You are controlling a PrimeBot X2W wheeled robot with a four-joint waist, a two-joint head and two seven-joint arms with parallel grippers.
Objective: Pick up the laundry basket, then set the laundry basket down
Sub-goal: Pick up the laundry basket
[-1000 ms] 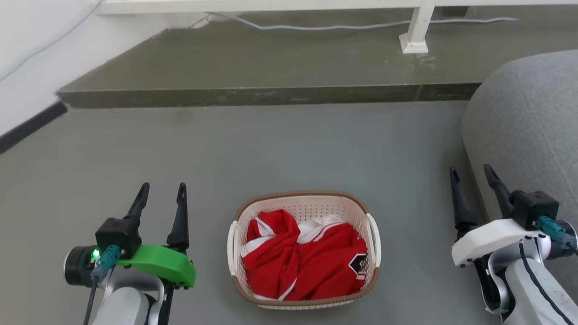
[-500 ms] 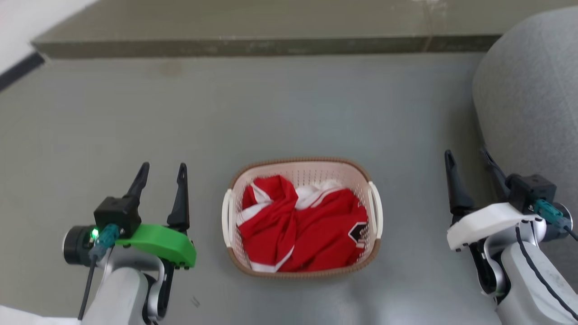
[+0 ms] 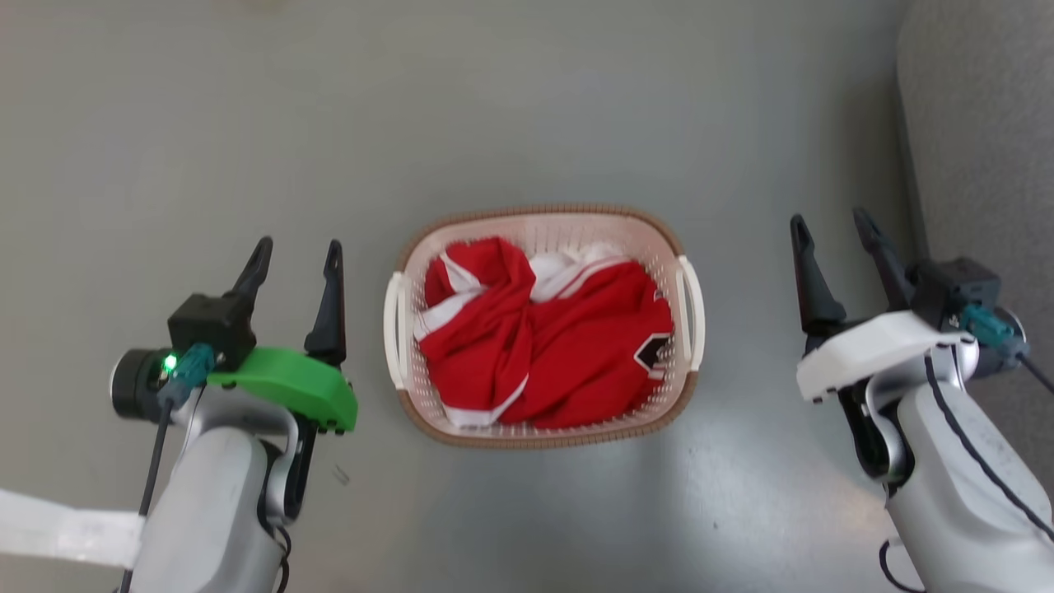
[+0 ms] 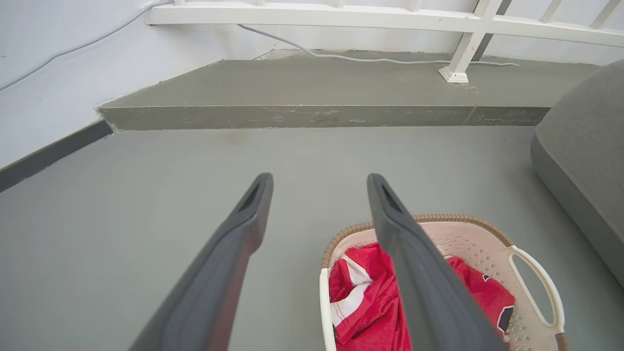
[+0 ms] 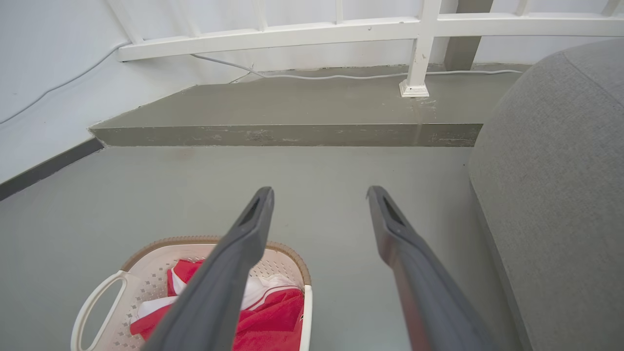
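Note:
The laundry basket (image 3: 671, 243) stands on the grey floor in the middle of the head view, cream-white and perforated with a brown rim and white loop handles on both sides. Red and white clothing (image 3: 543, 338) fills it. My left gripper (image 3: 298, 251) hangs open to the basket's left, apart from it. To the right of the basket my right gripper (image 3: 830, 224) is open too, with nothing held. The left wrist view has the basket (image 4: 468, 239) at lower right past my left gripper (image 4: 319, 179). In the right wrist view the basket (image 5: 146, 251) lies lower left of my right gripper (image 5: 319, 191).
A grey cushioned sofa (image 3: 980, 123) runs along the right side, close to my right arm. A raised concrete step (image 4: 302, 114) lies ahead, with a white railing (image 5: 419, 44) and a cable (image 4: 370, 59) on it. A white wall (image 4: 48, 73) borders the left.
The head camera has tilted downward, so the step and the railing have left its view and the basket sits higher in the picture. Both grippers stay open beside the basket.

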